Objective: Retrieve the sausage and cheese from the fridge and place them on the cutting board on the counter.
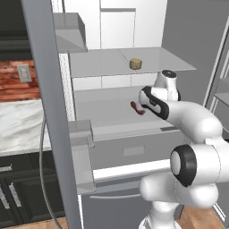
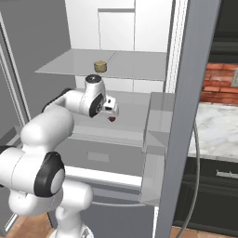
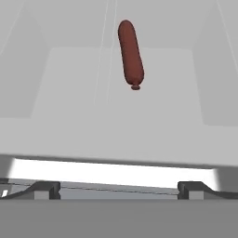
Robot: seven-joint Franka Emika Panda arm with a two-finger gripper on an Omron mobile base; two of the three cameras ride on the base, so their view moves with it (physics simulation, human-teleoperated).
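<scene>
Fridge [image 1: 134, 27] open: cheese [image 1: 135, 64] on upper shelf [image 1: 170, 60], sausage [image 3: 130, 53] lying on lower shelf [image 3: 69, 116]. Jaws fully spread, holding nothing, near sausage.

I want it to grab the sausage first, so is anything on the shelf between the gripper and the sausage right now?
Nothing visible. In the hand view the open gripper faces the sausage across bare grey shelf. The cheese sits on the shelf above, out of the path.

Arm [image 1: 188, 116] reaching forward, tool [image 3: 118, 189] wide open
</scene>
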